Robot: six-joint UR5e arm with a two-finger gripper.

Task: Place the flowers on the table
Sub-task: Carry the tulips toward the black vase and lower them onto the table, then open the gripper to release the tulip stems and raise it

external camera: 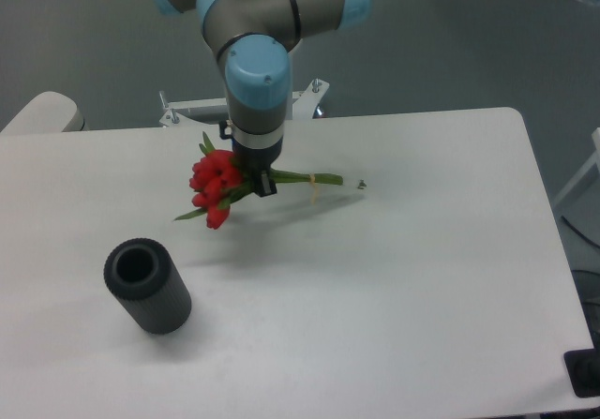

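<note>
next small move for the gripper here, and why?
Probably lower straight down, then open. The gripper is shut on the flowers just behind the blooms, and their shadow falls offset on the table, so the bunch looks to be held above the surface. The spot below looks bare, and the black ribbed cylinder stands well apart toward the front-left.

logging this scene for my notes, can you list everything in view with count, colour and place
flowers: one bunch, red tulips with green stems, held just above the table's back-left part, blooms pointing left, stems right
black ribbed cylinder: one, black, standing on the table at front left
table: one, white, fills most of the view
pale object: one, off-white, past the table's back-left edge, partly visible
robot arm: one, grey with light blue joint caps, reaching down from the back
claw: one, black, shut on the flower stems
</note>
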